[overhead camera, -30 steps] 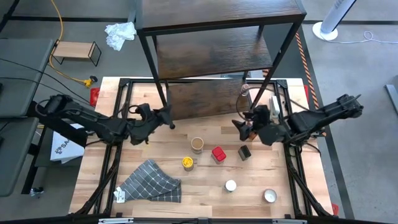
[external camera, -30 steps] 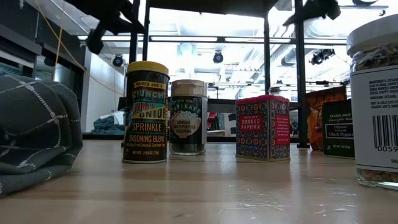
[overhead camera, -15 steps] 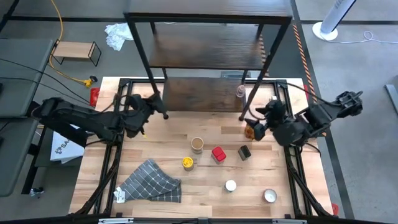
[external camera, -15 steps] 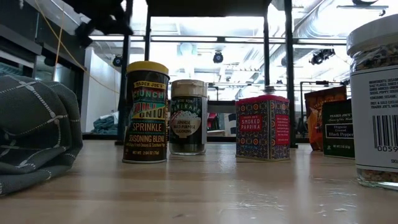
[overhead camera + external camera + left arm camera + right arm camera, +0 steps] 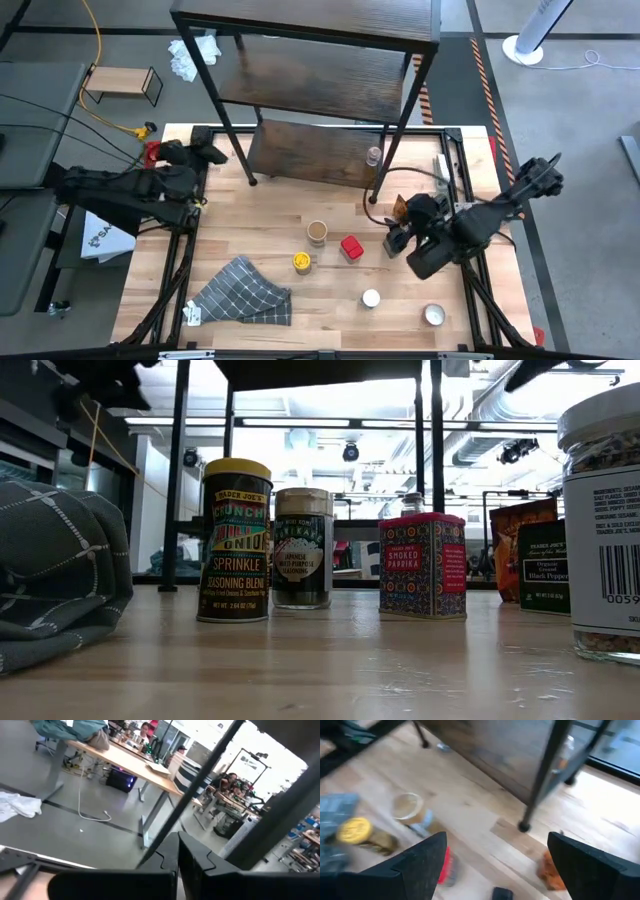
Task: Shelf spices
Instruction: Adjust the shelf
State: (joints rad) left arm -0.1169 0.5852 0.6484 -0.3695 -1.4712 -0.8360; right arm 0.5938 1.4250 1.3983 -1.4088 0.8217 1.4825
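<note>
Overall, the spices stand loose on the table (image 5: 250, 235) in front of the shelf (image 5: 310, 75): a yellow-lidded jar (image 5: 301, 262), a tan-lidded jar (image 5: 317, 232), a red tin (image 5: 351, 247), a small dark box (image 5: 393, 245), a white-lidded bottle (image 5: 371, 298) and a wide jar (image 5: 434, 315) near the front edge. One small bottle (image 5: 373, 157) already sits on the shelf's lowest board.

Judged by appearance, each container is light, rigid and smooth-sided. The glass ones look breakable and may slip, so a hold across the body below the lid seems soundest; the tin offers flat faces.

Findings on the fingers: the right gripper (image 5: 408, 240) hangs over the dark box, spread wide and holding nothing. The left gripper (image 5: 205, 152), at the table's far left corner beside the shelf leg, is fully closed and empty.
</note>
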